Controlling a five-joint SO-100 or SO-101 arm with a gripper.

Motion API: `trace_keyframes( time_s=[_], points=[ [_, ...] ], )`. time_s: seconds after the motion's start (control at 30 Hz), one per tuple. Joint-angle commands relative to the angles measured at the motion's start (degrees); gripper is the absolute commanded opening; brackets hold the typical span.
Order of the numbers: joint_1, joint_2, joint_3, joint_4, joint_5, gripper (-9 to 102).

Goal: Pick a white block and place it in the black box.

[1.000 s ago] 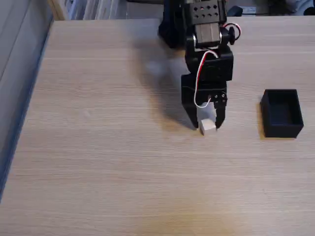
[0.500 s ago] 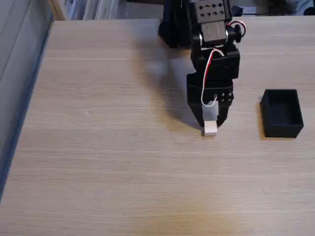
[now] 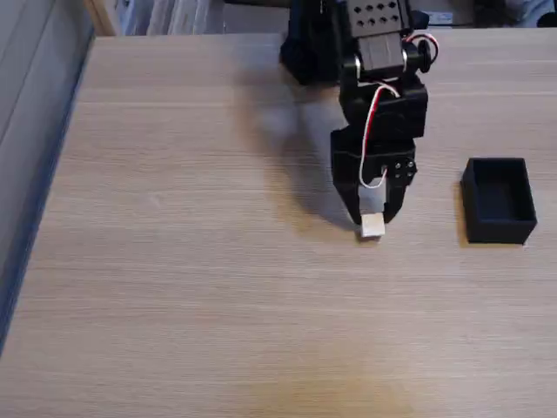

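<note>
A black robot arm reaches down from the far edge of a pale wood-grain counter (image 3: 174,287), its joints stacked one over another in the fixed view, with a red and white wire (image 3: 372,131) looping down the front of it. At the bottom, the gripper (image 3: 372,219) points toward the counter, and its black fingers (image 3: 393,205) are drawn in narrow around a small plain white cube (image 3: 372,225), one finger on each side of it. The white block sits at the very tips, its lower edge showing below them; from here I cannot tell whether it rests on the wood or hangs just above it.

Off to the right in the same view, well apart from the arm, stands a small matte black rectangular box (image 3: 498,228) with low walls and no lid, its longer side running away from me. It sits flat on the counter, and the inside looks dark all through.

The arm throws a soft grey shadow (image 3: 287,157) across the wood to its left. Along the left side, the counter ends at a bluish-grey edge (image 3: 39,200).
</note>
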Motion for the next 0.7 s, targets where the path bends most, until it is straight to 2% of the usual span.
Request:
trace_keyframes(
  time_s=[0.0, 0.3, 0.47, 0.67],
  points=[
    [0.5, 4.1, -2.7, 0.5, -0.8, 0],
    [-5.3, 17.8, 0.6, 2.4, -4.3, 0],
    [-13.4, 24.7, 1.9, 5.8, -5.4, 0],
    [-25.0, 27.0, -1.9, 10.5, -1.3, 0]
  ],
)
